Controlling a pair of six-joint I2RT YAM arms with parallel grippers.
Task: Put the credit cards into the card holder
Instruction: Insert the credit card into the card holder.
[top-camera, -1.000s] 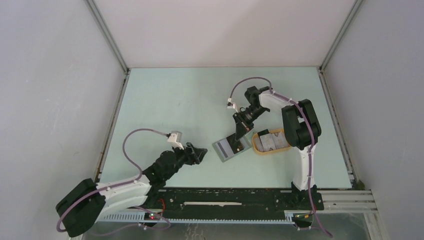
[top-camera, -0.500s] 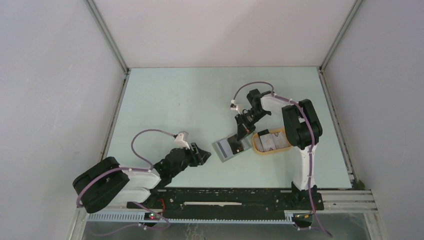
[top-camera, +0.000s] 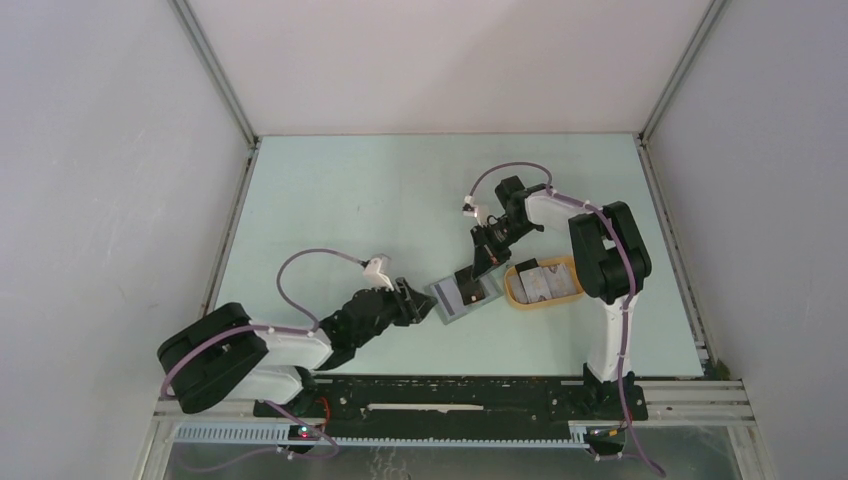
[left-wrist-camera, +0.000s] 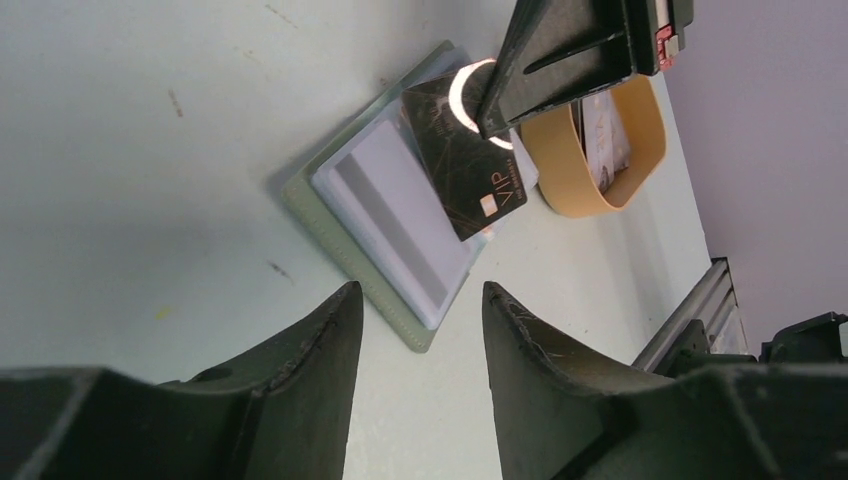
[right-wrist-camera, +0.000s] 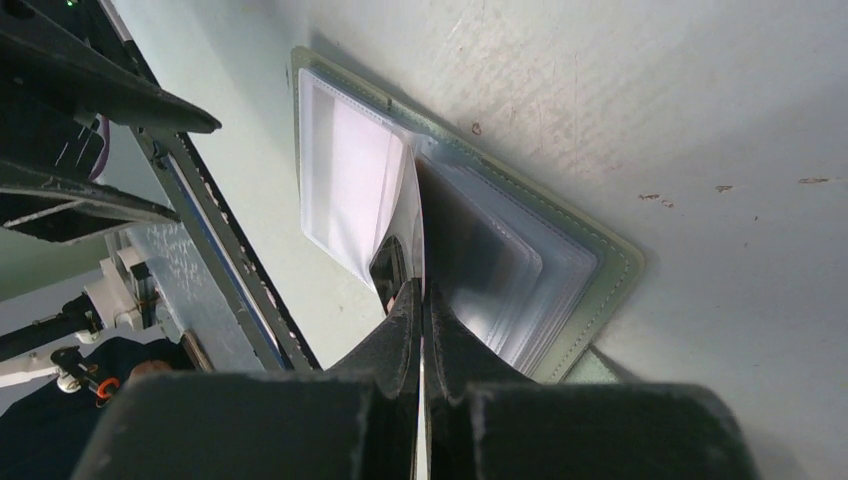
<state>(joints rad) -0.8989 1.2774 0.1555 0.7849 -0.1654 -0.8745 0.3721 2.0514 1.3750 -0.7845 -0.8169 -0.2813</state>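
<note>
Grey-green card holder lying open and flat on the pale table, just beside a tan oval tray with more cards inside. Right gripper pinched tight on a black credit card, card tilted down onto the holder's clear sleeves. Left gripper low near the holder's corner, fingers spread, nothing between.

"VIP" on the black card
</note>
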